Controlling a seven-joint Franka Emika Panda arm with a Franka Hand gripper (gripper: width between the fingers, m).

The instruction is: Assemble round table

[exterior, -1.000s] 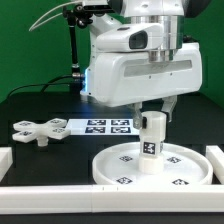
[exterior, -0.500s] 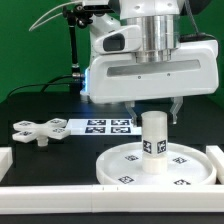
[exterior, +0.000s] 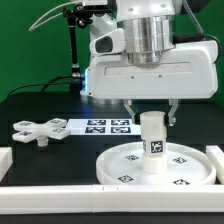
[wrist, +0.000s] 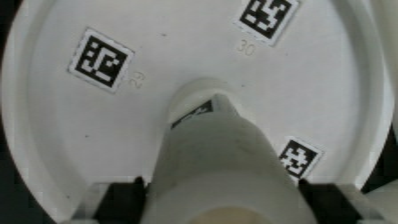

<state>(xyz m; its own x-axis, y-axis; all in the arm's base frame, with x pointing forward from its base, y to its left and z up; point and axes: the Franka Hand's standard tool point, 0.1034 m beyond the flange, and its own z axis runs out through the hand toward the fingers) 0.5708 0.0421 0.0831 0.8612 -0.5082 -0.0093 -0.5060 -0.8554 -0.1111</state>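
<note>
The large white round disc (exterior: 112, 170) lies flat on the black table, tags facing up. The short white post (exterior: 153, 140) stands upright at its middle, with tags on its sides. My gripper (exterior: 153, 118) comes straight down over the post and is shut on its top end. In the wrist view the post (wrist: 222, 140) fills the middle, with a dark pad (wrist: 121, 200) pressed against each side and the disc (wrist: 178, 40) beneath. The small four-armed cross piece (exterior: 32, 130) lies loose on the table at the exterior view's left.
The marker board (exterior: 100, 126) lies flat behind the disc, between it and the cross piece. White border rails run along the front (exterior: 60, 190) and the right side (exterior: 215, 155). A black stand and cables rise at the back left.
The gripper has turned about its vertical axis over the post. The tags on the post's sides have shifted with it. The disc has shifted slightly right; the cross piece has not moved.
</note>
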